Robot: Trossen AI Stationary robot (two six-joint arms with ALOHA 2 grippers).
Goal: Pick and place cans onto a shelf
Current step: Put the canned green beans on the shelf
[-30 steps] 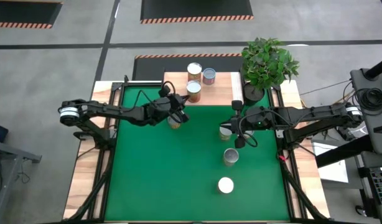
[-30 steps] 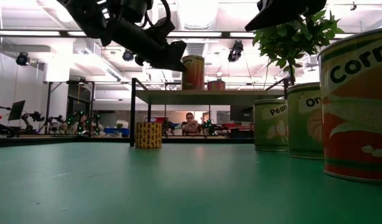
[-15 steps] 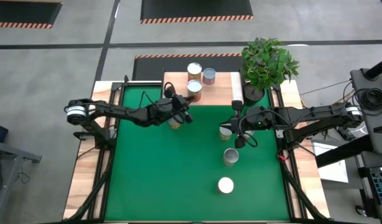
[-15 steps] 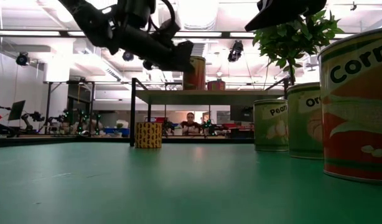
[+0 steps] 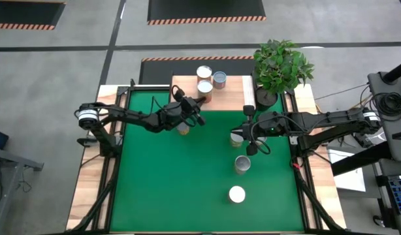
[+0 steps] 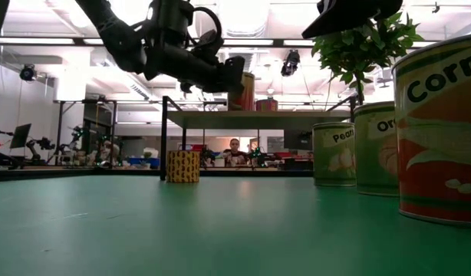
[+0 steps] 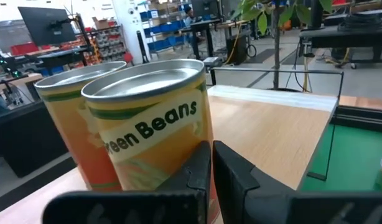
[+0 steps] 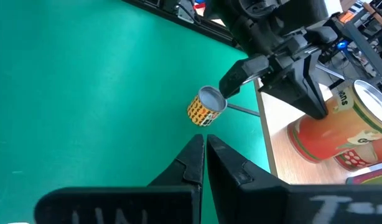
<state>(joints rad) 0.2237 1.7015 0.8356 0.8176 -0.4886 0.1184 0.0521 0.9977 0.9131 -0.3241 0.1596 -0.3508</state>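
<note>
The shelf (image 5: 233, 88), a light-wood board on black legs, stands at the table's far edge with three cans on it. My left gripper (image 7: 209, 152) is shut, level with the shelf top, against the nearest one, a Green Beans can (image 5: 204, 86). A second can (image 7: 73, 118) stands right behind that one, and a third (image 5: 219, 79) stands to the right. A small yellow can (image 5: 182, 129) stands on the green table under my left arm. My right gripper (image 8: 203, 146) hovers shut above the table near another can (image 5: 236, 138), touching nothing. My left gripper pushes the Green Beans can with its shut fingertips (image 7: 200, 163), which meet the low part of the can's side wall (image 7: 178, 155). The fingers come level from the table's left side. The can stands upright on the shelf board.
Two more cans (image 5: 242, 163) (image 5: 236, 194) stand on the green table (image 5: 168, 189) toward the near right. A potted plant (image 5: 282, 65) stands by the shelf's right end. In the low view three cans (image 6: 443, 138) loom close at the right.
My left gripper has gone toward the table's far edge and a little down, staying shut. The Green Beans can has slid from the shelf's near edge farther back, upright, until it stands close to the can behind it.
</note>
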